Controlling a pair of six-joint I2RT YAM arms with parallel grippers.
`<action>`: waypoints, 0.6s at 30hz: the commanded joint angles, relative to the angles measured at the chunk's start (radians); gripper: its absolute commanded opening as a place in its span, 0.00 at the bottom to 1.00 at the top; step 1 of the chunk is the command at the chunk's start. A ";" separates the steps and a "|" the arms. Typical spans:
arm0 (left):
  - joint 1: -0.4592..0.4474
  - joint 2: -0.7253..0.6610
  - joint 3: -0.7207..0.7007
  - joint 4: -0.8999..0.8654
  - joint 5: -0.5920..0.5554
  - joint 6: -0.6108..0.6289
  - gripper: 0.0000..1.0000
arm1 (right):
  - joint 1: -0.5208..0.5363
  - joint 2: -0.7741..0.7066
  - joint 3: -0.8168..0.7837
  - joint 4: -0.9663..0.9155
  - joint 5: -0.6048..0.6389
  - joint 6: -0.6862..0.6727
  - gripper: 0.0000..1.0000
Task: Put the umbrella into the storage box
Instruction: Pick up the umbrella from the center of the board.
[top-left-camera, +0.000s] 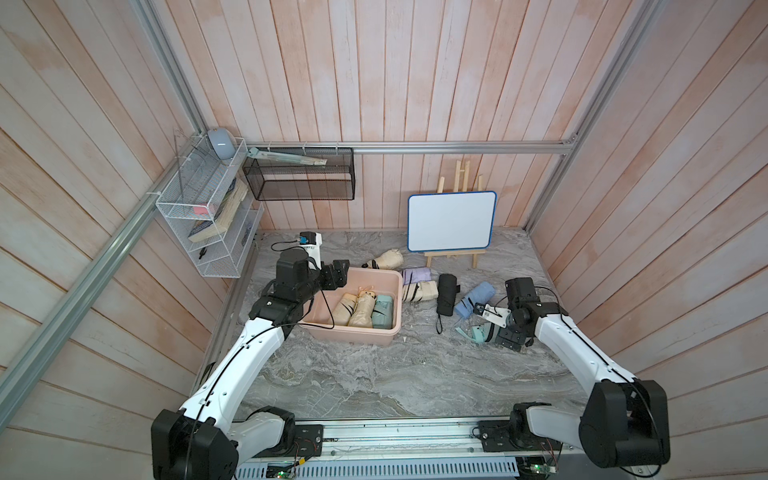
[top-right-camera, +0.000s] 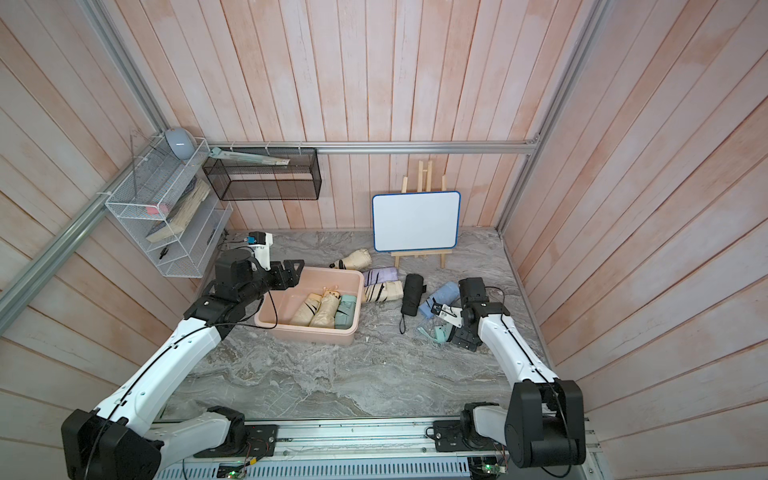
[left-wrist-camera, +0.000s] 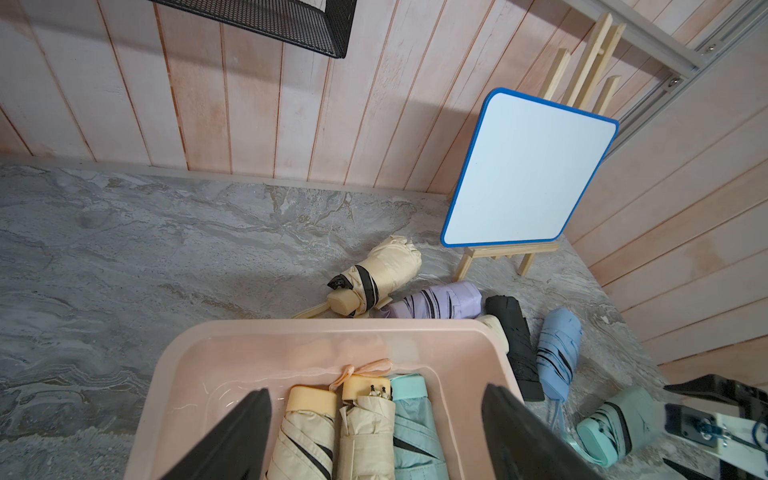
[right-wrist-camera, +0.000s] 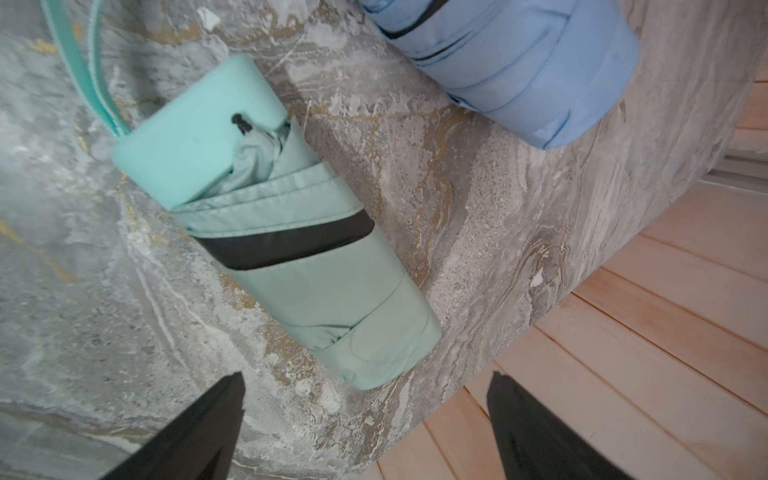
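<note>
Three umbrellas (top-left-camera: 361, 309) lie in the storage box (top-left-camera: 398, 291); left hand (top-left-camera: 340, 272) spread wide above its rim, right hand (right-wrist-camera: 365, 386) spread wide over the mint umbrella (right-wrist-camera: 299, 257).

Both top views high overhead, whole table (top-left-camera: 395, 374); right wrist view close, downward, left one out across the box to the back wall, both catching mint umbrella (right-wrist-camera: 299, 266)

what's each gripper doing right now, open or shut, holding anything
left gripper: open, empty, at the storage box.
right gripper: open, empty, close to the mint green umbrella.
</note>
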 joint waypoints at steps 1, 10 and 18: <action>0.009 0.005 0.000 0.029 -0.005 -0.004 0.85 | -0.011 0.052 0.030 0.012 -0.044 -0.082 0.98; 0.024 0.013 -0.007 0.041 -0.002 -0.017 0.85 | -0.015 0.198 0.112 0.013 -0.090 -0.149 0.98; 0.053 0.021 -0.008 0.056 0.007 -0.037 0.85 | -0.016 0.235 0.116 -0.053 -0.151 -0.125 0.98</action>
